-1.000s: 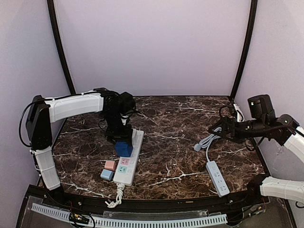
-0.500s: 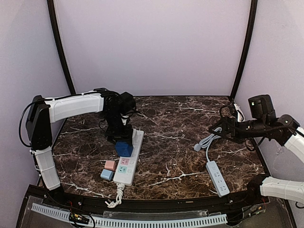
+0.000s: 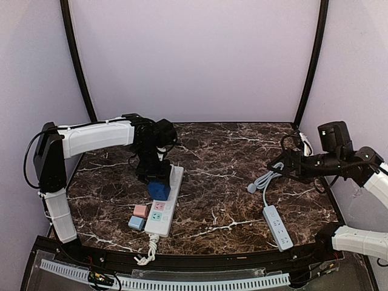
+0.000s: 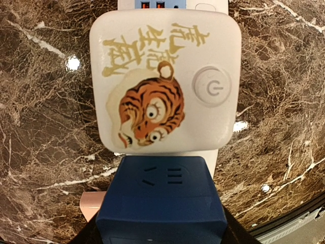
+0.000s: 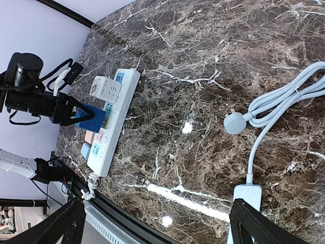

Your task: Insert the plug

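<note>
Top view, 12 o'clock pointing away from the arm bases. The large power strip (image 3: 163, 221) lies on the table (image 3: 230, 151) in its 9 o'clock half, running roughly 12 to 6. Its cord (image 3: 147, 253) leaves the 6 o'clock end.

- **At the strip's mid-length:** the block adapter (image 3: 159, 190) sits between the left gripper's (image 3: 155, 180) fingers. Seating not discernible.
- **On the strip:** the printed adapter (image 4: 165, 84) is just beside the block adapter, at 12 o'clock.
- **At the strip's 9 o'clock, just beside it:** a cube adapter (image 3: 140, 210), with a second cube adapter (image 3: 136, 223) at its 6 o'clock.
- **At the table's 4 o'clock:** the small power strip (image 3: 277, 227), with its coiled cable (image 3: 271, 177) and plug (image 3: 251, 188) at its 12 o'clock.

The white power strip (image 4: 172, 4) lies partly hidden beneath the tiger adapter (image 4: 165, 84) and blue plug (image 4: 161, 198).
</note>
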`<state>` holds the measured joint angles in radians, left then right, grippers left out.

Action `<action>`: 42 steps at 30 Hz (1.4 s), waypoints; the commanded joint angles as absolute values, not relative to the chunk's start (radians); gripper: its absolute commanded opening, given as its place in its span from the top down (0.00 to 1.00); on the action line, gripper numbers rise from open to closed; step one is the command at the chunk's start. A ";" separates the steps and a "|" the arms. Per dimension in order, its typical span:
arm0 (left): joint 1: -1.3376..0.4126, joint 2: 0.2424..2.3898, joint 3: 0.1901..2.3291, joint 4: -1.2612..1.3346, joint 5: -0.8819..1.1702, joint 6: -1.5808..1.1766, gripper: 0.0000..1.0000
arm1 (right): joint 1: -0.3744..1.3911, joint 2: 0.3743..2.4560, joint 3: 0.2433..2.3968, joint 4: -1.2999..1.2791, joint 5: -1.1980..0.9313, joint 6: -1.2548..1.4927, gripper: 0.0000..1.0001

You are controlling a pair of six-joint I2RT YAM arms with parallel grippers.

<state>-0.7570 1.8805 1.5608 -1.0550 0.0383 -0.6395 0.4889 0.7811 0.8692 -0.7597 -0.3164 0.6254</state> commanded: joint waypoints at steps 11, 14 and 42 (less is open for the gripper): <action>-0.793 1.911 1.572 -1.083 -0.098 -0.667 0.99 | 0.484 0.757 0.856 -0.773 -0.308 0.623 0.01; -0.801 1.909 1.558 -1.081 -0.101 -0.672 0.99 | 0.485 0.754 0.855 -0.778 -0.306 0.621 0.02; -0.851 1.941 1.483 -1.025 -0.148 -0.844 0.99 | 0.484 0.743 0.853 -0.817 -0.299 0.618 0.01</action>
